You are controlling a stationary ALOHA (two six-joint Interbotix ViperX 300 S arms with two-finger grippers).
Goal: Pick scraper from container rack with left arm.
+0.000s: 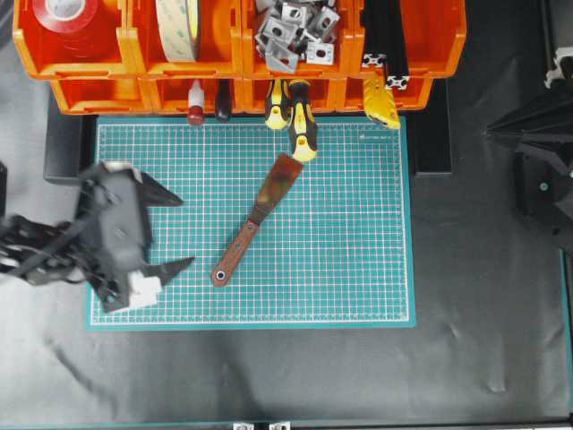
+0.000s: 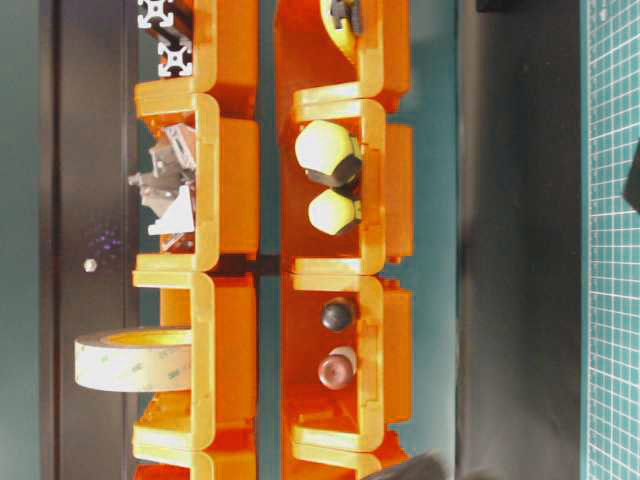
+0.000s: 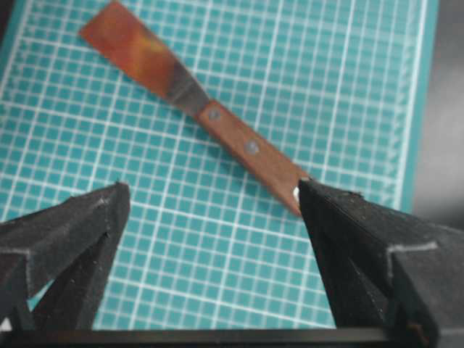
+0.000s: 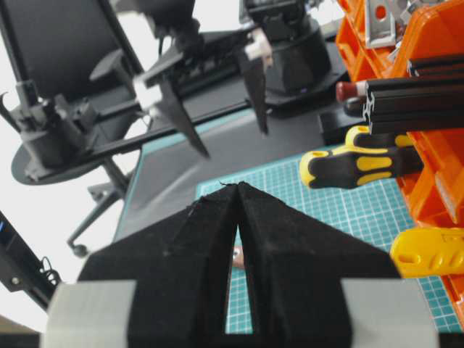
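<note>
The scraper (image 1: 255,219) lies flat on the green mat, outside the container rack (image 1: 235,85), with its dark blade toward the bins and its reddish-brown handle toward the front left. My left gripper (image 1: 185,230) hovers over the mat's left part, open wide, a short way left of the handle's end. In the left wrist view the scraper (image 3: 217,123) runs diagonally ahead of the left gripper (image 3: 212,190), and the handle's end sits by the right fingertip (image 3: 319,210); nothing is between the fingers. The right gripper (image 4: 238,185) is shut, its tips meeting.
Two yellow-and-black screwdrivers (image 1: 300,121) stick out of the rack's front row onto the mat (image 1: 358,269), close to the blade tip. A red-knobbed tool (image 1: 195,114) and a yellow part (image 1: 383,103) also protrude. Tape rolls (image 1: 179,27) and metal brackets (image 1: 291,31) fill the back bins.
</note>
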